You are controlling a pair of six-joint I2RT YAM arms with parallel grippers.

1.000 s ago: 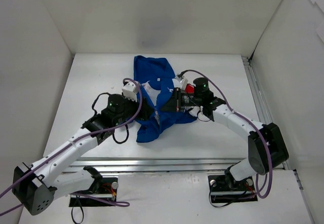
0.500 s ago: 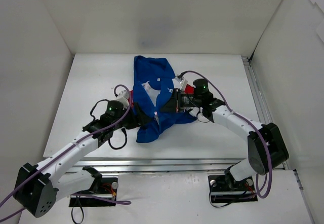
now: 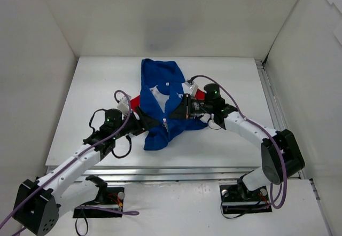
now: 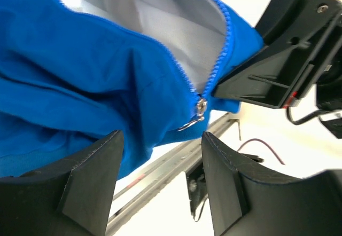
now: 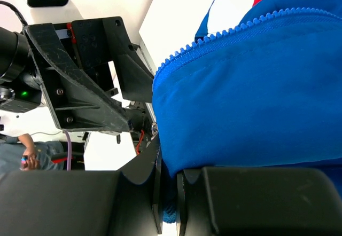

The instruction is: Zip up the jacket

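White walls [image 3: 32,60] box in your white table [image 3: 91,86], and the blue jacket [image 3: 157,76] lies bunched at its middle, between your two arms.

Starting at the left, your left gripper [image 3: 150,125] reaches in low against the jacket's left side, just beside a red panel [image 3: 135,100] that shows from under the blue cloth. In its wrist view the two black fingers [image 4: 88,177] stand wide apart with nothing between them. A fold of blue hem lies just beyond the tips (near, but whether it touches you cannot tell).

At the middle, the front is undone. The two rows of zipper teeth [image 4: 224,38] spread into a V over the pale lining [image 4: 155,22] and meet at the zipper slider [image 4: 201,107], which sits low, close to the hem. Its metal pull tab [image 4: 188,124] hangs free beneath it, and neither gripper has it.

To the right, your right gripper [image 3: 180,108] comes in from the other side, its tip just right of the slider. Its wrist view shows the jaws pressed together on a thick fold of the blue cloth at the zipper edge, with a bit of fabric poking out between them.

Further right, a metal rail [image 3: 271,102] runs along the table's edge, well apart from the jacket.
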